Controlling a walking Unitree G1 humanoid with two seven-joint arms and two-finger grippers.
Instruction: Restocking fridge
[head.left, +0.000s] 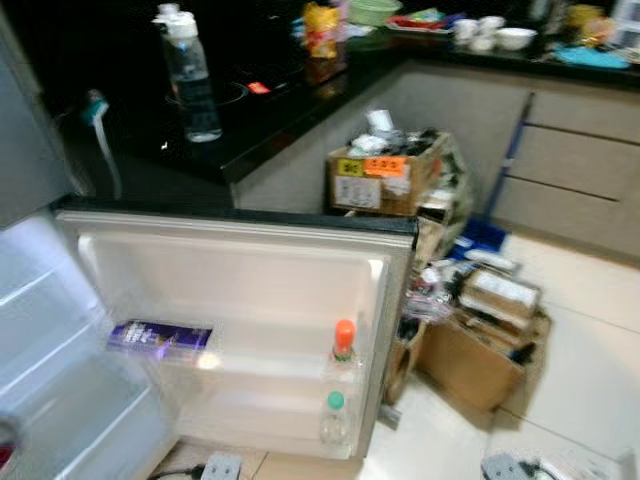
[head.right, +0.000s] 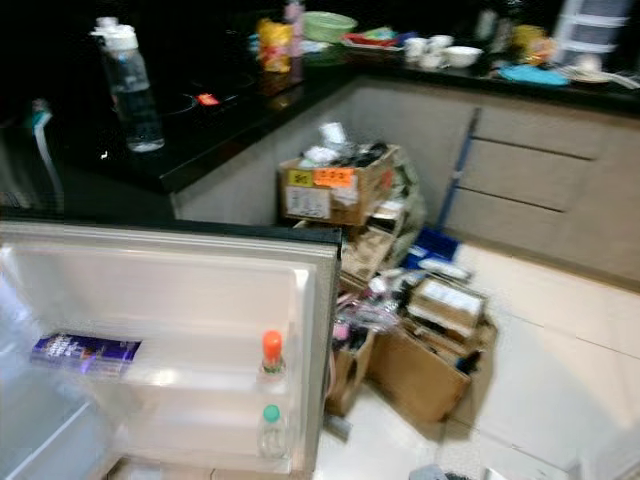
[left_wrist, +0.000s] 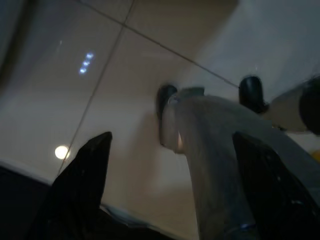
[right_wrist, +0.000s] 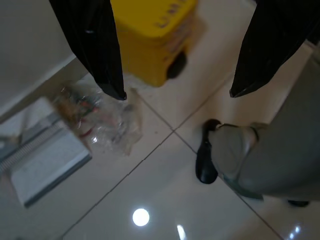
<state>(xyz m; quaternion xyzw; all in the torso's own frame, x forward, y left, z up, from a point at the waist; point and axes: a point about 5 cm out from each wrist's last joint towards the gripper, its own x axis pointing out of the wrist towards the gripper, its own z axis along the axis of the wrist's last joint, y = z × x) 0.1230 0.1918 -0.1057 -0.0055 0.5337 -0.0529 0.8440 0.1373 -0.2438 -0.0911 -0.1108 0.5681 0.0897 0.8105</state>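
- yellow bin (right_wrist: 152, 37) on floor, beyond the right pincer's tips, between them
- clear plastic bag (right_wrist: 102, 117) just under one right fingertip
- white box (right_wrist: 42, 157) beside bag
- cardboard boxes (head.left: 385, 175) by the cabinets
- water bottle (head.left: 190, 75) on dark counter
- bowls (head.left: 495, 35) at counter back

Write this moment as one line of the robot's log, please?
fridge door: open | door shelves: purple packet, orange-capped bottle, green-capped bottle | left gripper: open, idle | right gripper: open, idle above floor

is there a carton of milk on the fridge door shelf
No. The fridge door shelves hold a purple packet, an orange-capped bottle and a green-capped bottle.
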